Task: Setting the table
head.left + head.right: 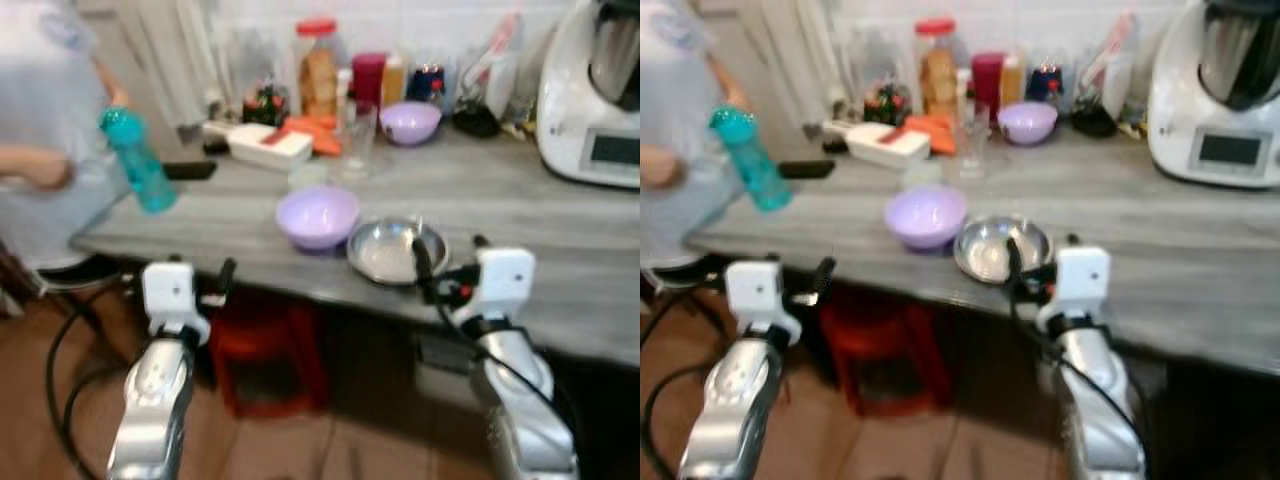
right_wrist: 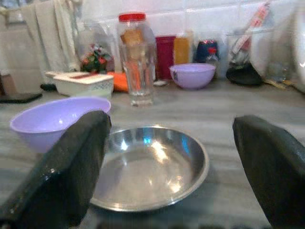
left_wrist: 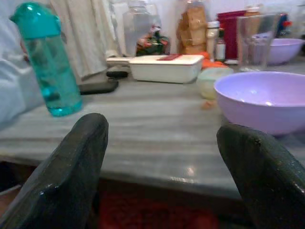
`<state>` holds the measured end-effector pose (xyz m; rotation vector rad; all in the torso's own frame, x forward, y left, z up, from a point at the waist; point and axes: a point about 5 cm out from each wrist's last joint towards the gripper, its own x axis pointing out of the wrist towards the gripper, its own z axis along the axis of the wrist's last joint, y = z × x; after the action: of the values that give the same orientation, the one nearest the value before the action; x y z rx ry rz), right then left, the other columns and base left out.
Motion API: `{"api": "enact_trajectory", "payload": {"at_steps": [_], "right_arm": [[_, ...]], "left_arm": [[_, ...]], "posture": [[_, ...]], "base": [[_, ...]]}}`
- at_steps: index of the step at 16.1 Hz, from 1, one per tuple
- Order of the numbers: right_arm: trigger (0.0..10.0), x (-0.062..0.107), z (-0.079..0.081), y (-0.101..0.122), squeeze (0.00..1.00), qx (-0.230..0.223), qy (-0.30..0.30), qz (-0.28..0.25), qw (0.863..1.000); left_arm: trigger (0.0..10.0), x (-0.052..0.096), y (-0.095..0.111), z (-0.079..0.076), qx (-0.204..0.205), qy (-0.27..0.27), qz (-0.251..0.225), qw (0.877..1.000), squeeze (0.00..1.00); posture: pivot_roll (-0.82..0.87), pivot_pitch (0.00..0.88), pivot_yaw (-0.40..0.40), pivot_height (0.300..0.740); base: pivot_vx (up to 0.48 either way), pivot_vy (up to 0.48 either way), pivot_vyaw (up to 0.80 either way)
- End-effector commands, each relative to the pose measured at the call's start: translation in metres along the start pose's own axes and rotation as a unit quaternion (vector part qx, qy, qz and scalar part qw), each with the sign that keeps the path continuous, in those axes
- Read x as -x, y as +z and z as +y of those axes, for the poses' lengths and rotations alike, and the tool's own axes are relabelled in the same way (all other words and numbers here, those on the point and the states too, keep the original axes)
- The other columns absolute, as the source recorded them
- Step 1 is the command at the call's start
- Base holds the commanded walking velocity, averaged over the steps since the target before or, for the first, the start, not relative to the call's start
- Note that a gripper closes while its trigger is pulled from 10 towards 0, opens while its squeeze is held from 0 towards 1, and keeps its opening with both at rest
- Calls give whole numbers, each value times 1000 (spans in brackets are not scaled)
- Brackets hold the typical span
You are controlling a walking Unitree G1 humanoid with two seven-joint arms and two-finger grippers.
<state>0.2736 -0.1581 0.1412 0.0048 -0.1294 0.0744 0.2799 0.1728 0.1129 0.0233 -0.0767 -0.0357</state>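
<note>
A steel plate [image 1: 385, 250] lies near the front edge of the grey counter [image 1: 560, 240], with a lilac bowl [image 1: 317, 216] just to its left. A second lilac bowl [image 1: 410, 121] and a clear glass [image 1: 358, 140] stand farther back. My right gripper [image 1: 446, 258] is open at the counter's edge, its fingers [image 2: 71, 171] pointing at the steel plate [image 2: 150, 167]. My left gripper [image 1: 205, 280] is open in front of the counter's front edge, left of the near lilac bowl [image 3: 262, 98].
A person at the left stands by a teal bottle [image 1: 138, 160] on the counter corner. A white lidded box [image 1: 268, 145], a jar [image 1: 316, 68], cups and packets crowd the back. A white kitchen machine [image 1: 595, 95] stands at the right. A red stool [image 1: 270, 355] sits under the counter.
</note>
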Motion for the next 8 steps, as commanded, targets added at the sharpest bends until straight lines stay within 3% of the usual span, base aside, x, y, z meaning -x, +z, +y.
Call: {"api": "enact_trajectory", "payload": {"at_steps": [1,8], "right_arm": [[10000,-2,5,4,0,-11,2,-9,1000],[10000,-1,4,3,0,-11,-4,-8,1000]], "left_arm": [[10000,0,1,4,-7,5,1,1000,0],[10000,0,0,2,-5,0,5,1000,0]], "posture": [[-38,0,122,740],[-41,0,125,740]], "base": [[-296,0,0],[-294,0,0]]}}
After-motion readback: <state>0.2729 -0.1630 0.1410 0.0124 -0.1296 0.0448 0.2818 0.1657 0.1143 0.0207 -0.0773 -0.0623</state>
